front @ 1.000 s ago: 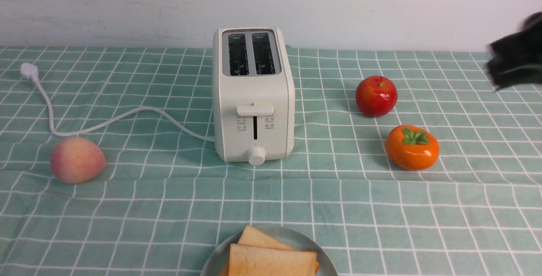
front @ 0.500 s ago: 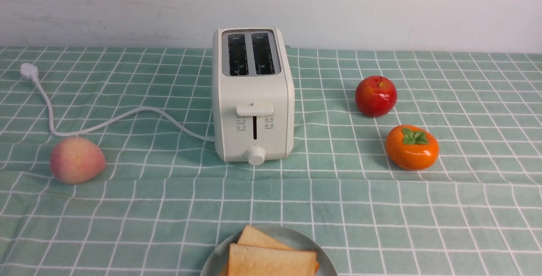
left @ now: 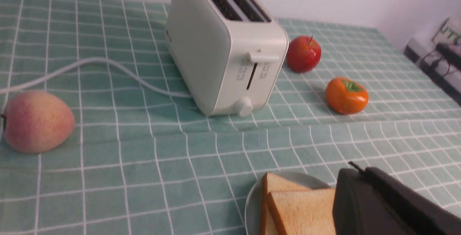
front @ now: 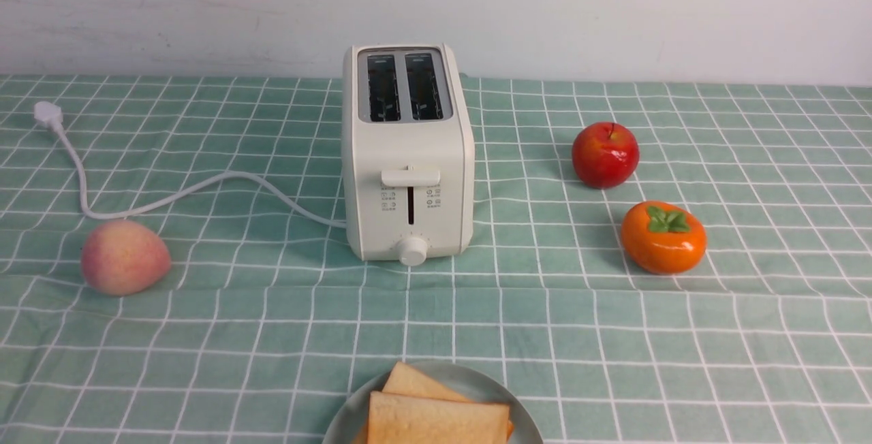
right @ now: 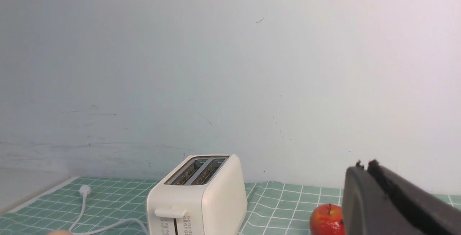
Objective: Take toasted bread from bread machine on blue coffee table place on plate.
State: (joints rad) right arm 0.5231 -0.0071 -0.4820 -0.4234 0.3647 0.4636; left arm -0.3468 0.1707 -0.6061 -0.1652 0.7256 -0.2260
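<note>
Two slices of toasted bread (front: 436, 417) lie flat and slightly fanned on the plate (front: 477, 383), ahead of and below the left jaws. These jaws are pressed shut with nothing between them. They do not touch the upper slice. The right jaws are likewise closed and empty, held high, with the bread machine (front: 407, 158) ahead of and below them, well apart. Both slots (front: 383, 88) of the bread machine show dark and empty. The plate is therefore the only container carrying anything, and the transfer looks complete. Handling note: a slice is probably light, thin and dry, stiff enough to keep its shape but easily crushed or crumbled. Grip it at a crust edge, across the thickness, with light pressure. Lying flat on the plate, a slice offers the jaws little edge to close on. The plate rests on the bench (front: 613, 335), nearer the left jaws than the right jaws.
</note>
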